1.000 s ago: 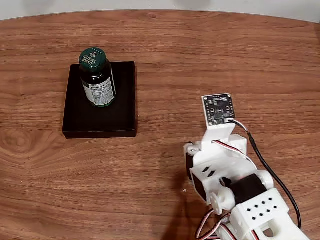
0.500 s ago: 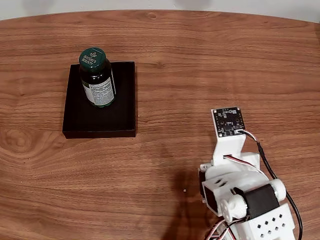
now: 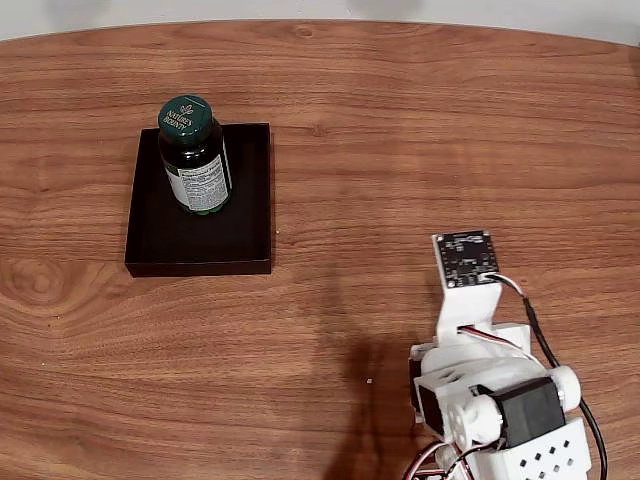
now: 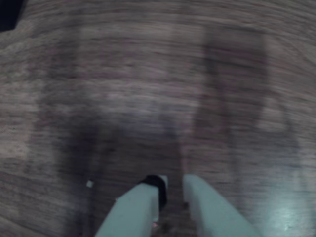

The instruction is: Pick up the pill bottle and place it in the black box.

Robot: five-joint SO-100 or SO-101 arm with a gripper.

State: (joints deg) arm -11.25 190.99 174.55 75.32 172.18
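Observation:
The pill bottle (image 3: 195, 155), dark green with a green cap and a pale label, stands upright in the black box (image 3: 235, 235), toward its far left part in the fixed view. The white arm (image 3: 490, 400) sits at the lower right, well away from the box, and its body hides the fingers there. In the blurred wrist view my gripper (image 4: 173, 185) points down at bare wood. Its two pale fingers (image 4: 136, 210) are close together with nothing between them. A dark corner, probably of the black box (image 4: 7, 12), shows at the top left.
The wooden table (image 3: 400, 150) spreads around the box. A small circuit board (image 3: 465, 258) stands on the arm's wrist and a black cable (image 3: 550, 355) runs along the arm's right side. A tiny white speck (image 3: 369, 381) lies on the wood near the arm.
The arm has drawn back toward the lower right edge of the fixed view, farther from the box. The bottle and the box have stayed where they were.

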